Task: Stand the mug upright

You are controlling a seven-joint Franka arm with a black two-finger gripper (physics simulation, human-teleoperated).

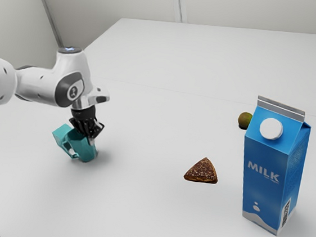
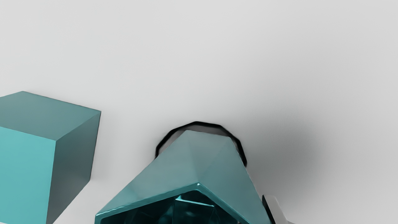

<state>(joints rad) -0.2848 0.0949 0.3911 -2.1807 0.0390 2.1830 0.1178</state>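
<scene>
Nearest the wrist camera, the teal mug (image 2: 192,165) leans toward eleven o'clock in the exterior view, at the gripper (image 1: 91,137), whose hold I cannot tell. Around it there: teal block (image 1: 61,131) at ten, brown pastry (image 1: 201,171) at three, milk carton (image 1: 262,189) beyond, round fruit (image 1: 244,121) toward two.

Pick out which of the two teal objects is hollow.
The mug: its rim opens onto a dark interior, while the teal block beside it shows flat, unbroken faces.

The arm (image 1: 37,85) points its end effector (image 1: 90,136) downward.
</scene>
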